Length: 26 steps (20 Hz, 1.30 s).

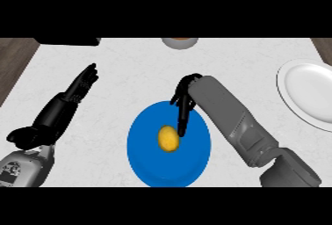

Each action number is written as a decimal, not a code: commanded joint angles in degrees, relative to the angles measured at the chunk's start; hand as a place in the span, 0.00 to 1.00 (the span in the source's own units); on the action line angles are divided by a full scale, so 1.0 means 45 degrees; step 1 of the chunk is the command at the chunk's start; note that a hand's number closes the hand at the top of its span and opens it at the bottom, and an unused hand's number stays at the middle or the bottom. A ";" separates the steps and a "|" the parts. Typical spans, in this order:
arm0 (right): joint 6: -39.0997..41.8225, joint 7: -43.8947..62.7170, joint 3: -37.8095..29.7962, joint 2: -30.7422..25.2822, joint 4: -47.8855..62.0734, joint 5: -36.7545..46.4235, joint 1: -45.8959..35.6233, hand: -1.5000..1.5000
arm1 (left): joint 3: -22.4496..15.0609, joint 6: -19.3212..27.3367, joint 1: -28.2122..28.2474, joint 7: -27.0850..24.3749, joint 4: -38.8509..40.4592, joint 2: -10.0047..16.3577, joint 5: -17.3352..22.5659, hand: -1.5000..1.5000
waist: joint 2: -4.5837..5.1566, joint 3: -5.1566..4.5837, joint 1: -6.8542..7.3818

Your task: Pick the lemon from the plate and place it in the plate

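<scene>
At about 9 o'clock on the white counter (117, 61), the left hand (55, 114) lies stretched out. Its fingers (81, 83) are straight and close together and point toward 1 o'clock. The arm's elbow end is at the low left. It holds nothing and touches neither plate.

Just below the middle sits the blue plate (146, 156). The lemon (168, 138) lies on it a little above the plate's centre, its long side running 12 to 6 o'clock.

The right hand (186, 94) hangs over the blue plate's rim at about 1 o'clock, bent down from its grey forearm, which comes in from 5 o'clock. Its fingers (183, 118) are spread apart and mostly straight, pointing toward 6 o'clock. The longest one ends right at the lemon's upper right side, at about 2 o'clock on the fruit. Whether the tip touches the skin cannot be told. Nothing is closed round the lemon.

At 3 o'clock, cut by the edge of the view, is the white plate (311, 94), well apart from the blue one. At 12 o'clock a small grey bowl (179, 42) shows at the counter's far edge.
</scene>
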 commanded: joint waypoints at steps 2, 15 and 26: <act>0.0524 0.1171 0.0568 0.0061 -0.0645 -0.0099 0.1009 0.00 | 0.0228 -0.0057 0.0104 0.0319 -0.0320 -0.0108 -0.0076 0.50 | -0.0052 0.0005 -0.0063; 0.0227 0.1976 0.2687 0.0047 -0.2813 -0.2048 0.2741 0.00 | 0.0691 -0.0712 0.0116 0.0465 -0.0440 -0.0091 -0.0032 0.50 | -0.0043 0.0004 0.0005; -0.0449 -0.0060 0.3947 0.0034 -0.4463 -0.1303 0.3448 1.00 | 0.0733 -0.0478 0.0389 0.0339 -0.0308 -0.0689 -0.0647 0.50 | -0.0061 0.0010 -0.0183</act>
